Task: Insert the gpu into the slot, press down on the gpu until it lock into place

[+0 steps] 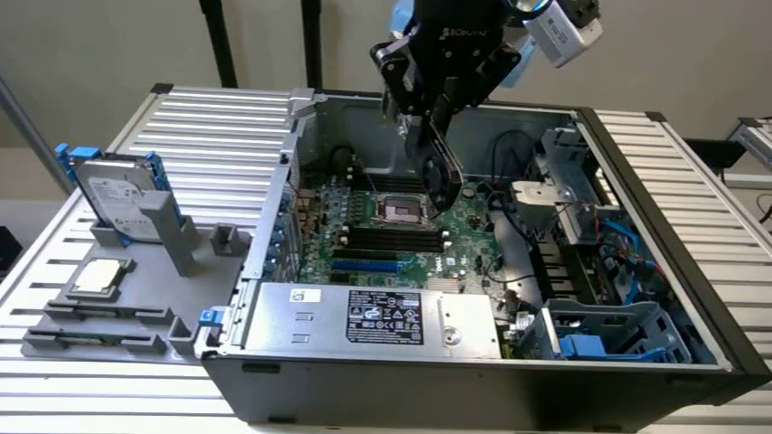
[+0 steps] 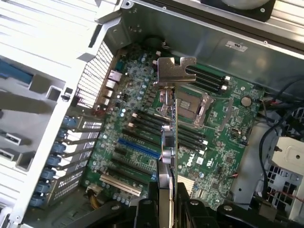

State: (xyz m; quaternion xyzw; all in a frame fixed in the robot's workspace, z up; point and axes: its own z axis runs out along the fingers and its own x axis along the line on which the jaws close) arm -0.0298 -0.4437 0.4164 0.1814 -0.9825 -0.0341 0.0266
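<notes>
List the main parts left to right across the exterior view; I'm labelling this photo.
Silver hard drive with blue rails, long bright blue plastic slot, thin black gpu card, grey plastic drive cage.

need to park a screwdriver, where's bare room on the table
Bare slats of the table lie at the exterior view's right of the case and behind the grey fixture at its left. The fixture is crowded by the hard drive; inside the case, cables and the gripper holding the gpu leave little room.
</notes>
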